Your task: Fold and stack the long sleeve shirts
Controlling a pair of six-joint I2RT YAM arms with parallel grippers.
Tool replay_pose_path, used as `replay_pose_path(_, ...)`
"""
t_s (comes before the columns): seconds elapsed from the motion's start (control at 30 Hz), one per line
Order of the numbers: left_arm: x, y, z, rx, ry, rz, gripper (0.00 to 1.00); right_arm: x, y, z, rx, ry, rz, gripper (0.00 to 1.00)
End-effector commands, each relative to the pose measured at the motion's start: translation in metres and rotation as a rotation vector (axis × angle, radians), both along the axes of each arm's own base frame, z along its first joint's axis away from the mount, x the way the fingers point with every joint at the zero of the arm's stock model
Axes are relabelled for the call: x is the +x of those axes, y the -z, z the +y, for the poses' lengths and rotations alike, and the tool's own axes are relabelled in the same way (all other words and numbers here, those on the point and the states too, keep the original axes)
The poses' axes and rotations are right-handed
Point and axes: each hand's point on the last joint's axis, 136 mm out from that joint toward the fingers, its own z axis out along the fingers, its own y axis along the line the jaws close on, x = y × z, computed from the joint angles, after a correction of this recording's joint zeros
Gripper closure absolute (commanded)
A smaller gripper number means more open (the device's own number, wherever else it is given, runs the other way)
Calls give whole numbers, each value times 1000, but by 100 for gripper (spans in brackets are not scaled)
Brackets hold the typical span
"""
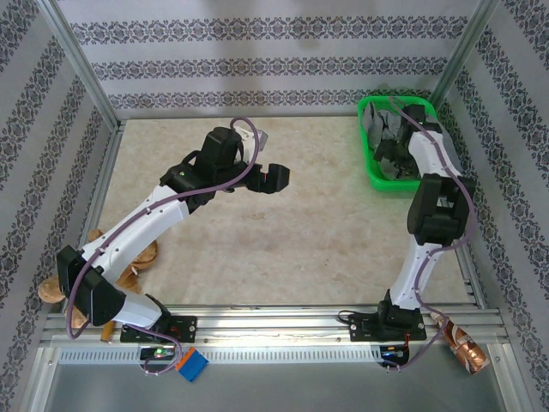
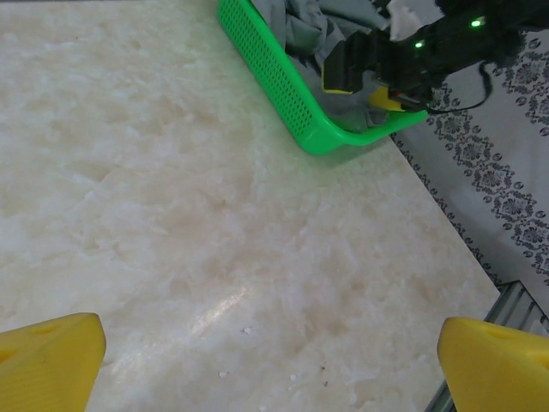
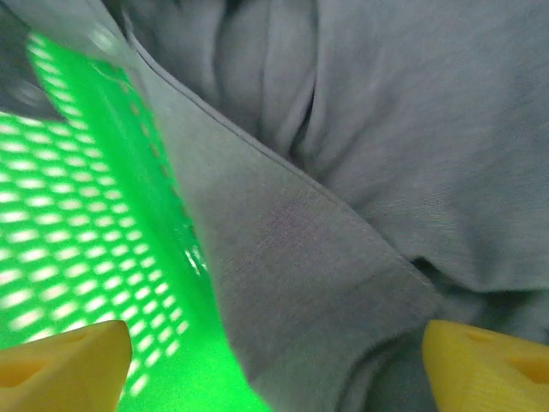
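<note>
The grey shirt (image 1: 383, 129) lies crumpled inside the green basket (image 1: 367, 163) at the table's back right. My right gripper (image 1: 393, 156) reaches down into the basket. In the right wrist view its yellow fingertips (image 3: 60, 360) stand wide apart, open (image 3: 274, 360), just above a hemmed edge of the shirt (image 3: 343, 257), beside the basket wall (image 3: 77, 223). My left gripper (image 1: 276, 178) hovers over the bare table middle, open (image 2: 274, 360), nothing between its fingers (image 2: 47, 356). The left wrist view shows the basket (image 2: 283, 94), the shirt (image 2: 300, 26) and the right gripper (image 2: 377, 77).
A brown plush toy (image 1: 137, 266) lies at the table's left edge, partly under the left arm. A copper-coloured object (image 1: 467, 352) sits off the front right corner. Metal frame posts and patterned walls enclose the table (image 1: 300, 249).
</note>
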Motion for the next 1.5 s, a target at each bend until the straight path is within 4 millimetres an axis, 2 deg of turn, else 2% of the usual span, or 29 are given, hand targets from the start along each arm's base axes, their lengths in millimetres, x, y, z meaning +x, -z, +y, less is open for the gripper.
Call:
replay_pose_path(0.0,-17,0,10,1,-19,41,0,-6,15,-5,-1,-2,78,13)
replay_pose_path(0.2,-17,7,26,33,-94,56,0,-8,46,-12,-14,25,143,19)
replay_pose_path(0.3,-16,10,31,50,-120,64,0,-6,54,-12,-4,36,149,31)
replay_pose_path(0.33,-16,10,32,54,-124,65,0,-5,55,-11,6,41,146,41)
replay_pose_path(0.4,-16,11,36,67,-136,63,0,-2,50,-12,8,58,129,69)
replay_pose_path(0.47,-15,12,42,80,-157,61,0,4,34,-15,-7,83,80,92)
replay_pose_path(0.5,-14,12,46,82,-169,60,0,8,19,-17,-14,97,33,100)
replay_pose_path(0.57,-12,13,53,75,-193,62,0,20,-18,-18,-21,119,-93,100)
replay_pose_path(0.73,-3,14,82,36,-280,70,0,41,-136,-5,57,148,-434,100)
replay_pose_path(0.83,7,10,102,-31,-331,72,0,48,-204,21,160,97,-619,100)
replay_pose_path(0.97,25,-6,126,-97,-382,34,0,46,-315,72,357,-27,-923,100)
replay_pose_path(1.07,42,-26,137,-130,-398,-5,0,28,-409,115,539,-133,-1151,100)
replay_pose_path(1.1,48,-33,138,-143,-395,-17,0,17,-445,133,587,-188,-1220,100)
replay_pose_path(1.13,54,-40,141,-151,-399,-31,0,7,-472,151,633,-237,-1261,100)
replay_pose_path(1.2,67,-60,147,-180,-414,-69,0,-22,-531,198,763,-384,-1340,100)
replay_pose_path(1.23,73,-69,153,-195,-433,-82,0,-38,-555,220,820,-454,-1369,100)
replay_pose_path(1.27,79,-80,161,-221,-463,-93,0,-72,-590,245,882,-556,-1432,100)
replay_pose_path(1.3,85,-92,170,-262,-498,-95,0,-92,-606,267,934,-625,-1454,100)
replay_pose_path(1.37,90,-117,185,-324,-530,-114,0,-111,-614,303,1051,-689,-1441,100)
replay_pose_path(1.43,87,-139,205,-328,-599,-141,0,-117,-604,341,1189,-728,-1334,100)
replay_pose_path(1.47,83,-151,213,-332,-624,-163,0,-119,-592,365,1228,-750,-1257,100)
